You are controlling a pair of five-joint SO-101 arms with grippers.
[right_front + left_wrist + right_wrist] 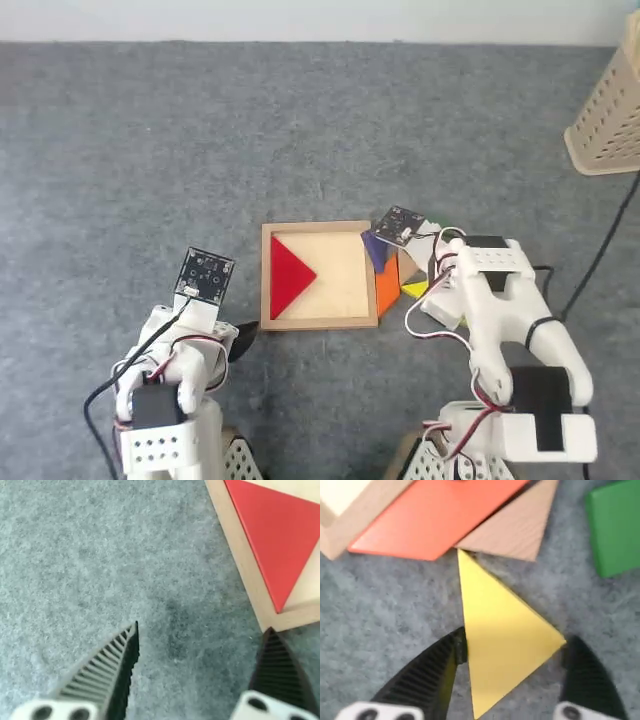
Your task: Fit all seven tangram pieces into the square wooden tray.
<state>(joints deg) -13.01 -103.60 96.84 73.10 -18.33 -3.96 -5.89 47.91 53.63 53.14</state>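
Right of centre in the high view, just outside the square wooden tray [318, 322], the yellow triangle [502, 635] lies flat on the grey surface [300, 130]. One of its tips meets the orange parallelogram [435, 520] and the bare-wood triangle [515, 527], and a green piece [615, 525] sits apart from it. Right arm's jaws are spread and straddle the yellow triangle, one at a straight edge and the other just beside the opposite corner; nothing is pinched yet. Left arm's jaws are spread and empty, over bare surface by the tray's lower-left corner in the high view. The tray holds only the red triangle [288, 275], set against its left wall. Handling, as judged: the piece looks thin, rigid and light, with a smooth painted face, so likely slippery; breakage seems unlikely. Little edge height is available to the jaws because it lies flat on the surface. An edge-to-corner pinch risks the piece pivoting or squirting out along the taper. A better hold is probably across the middle, with one jaw flat on the long edge, closing slowly and low to the surface.
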